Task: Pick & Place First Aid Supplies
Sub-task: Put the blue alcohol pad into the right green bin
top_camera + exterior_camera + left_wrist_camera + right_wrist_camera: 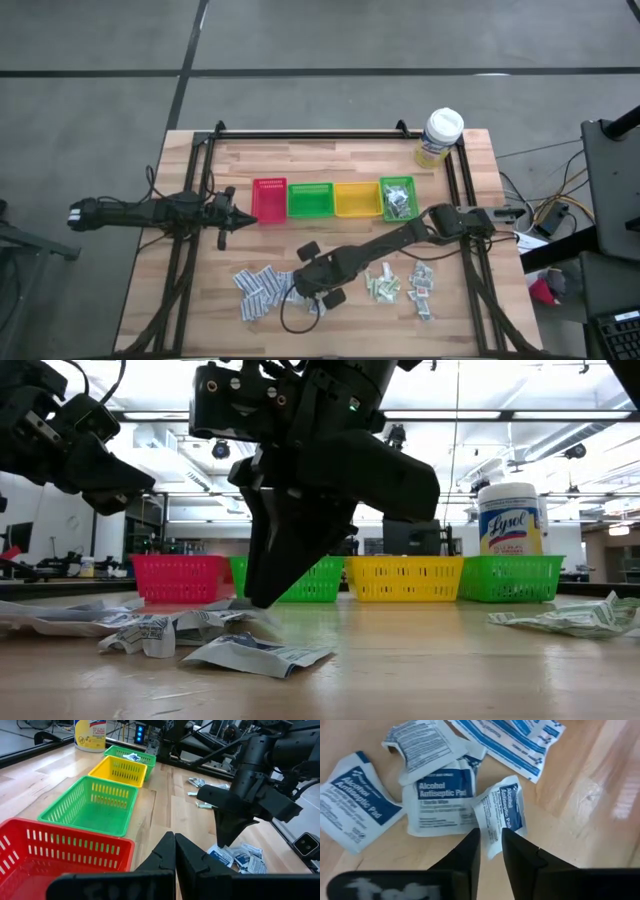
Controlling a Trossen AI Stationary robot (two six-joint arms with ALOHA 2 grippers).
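R claw (491, 842) nearly closed, pinching white-blue alcohol pad (499, 815)

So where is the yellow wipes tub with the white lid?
In the high view, the yellow wipes tub stands at the table's far right corner, just behind the rightmost green plastic bin.

I see bare wooden tabletop (300, 232) between the row of small plastic mesh bins (332, 199) and the scattered white-blue sachets (258, 288), free for passing. My right arm's dark gripper (306, 287) blocks the sachet pile's near edge.
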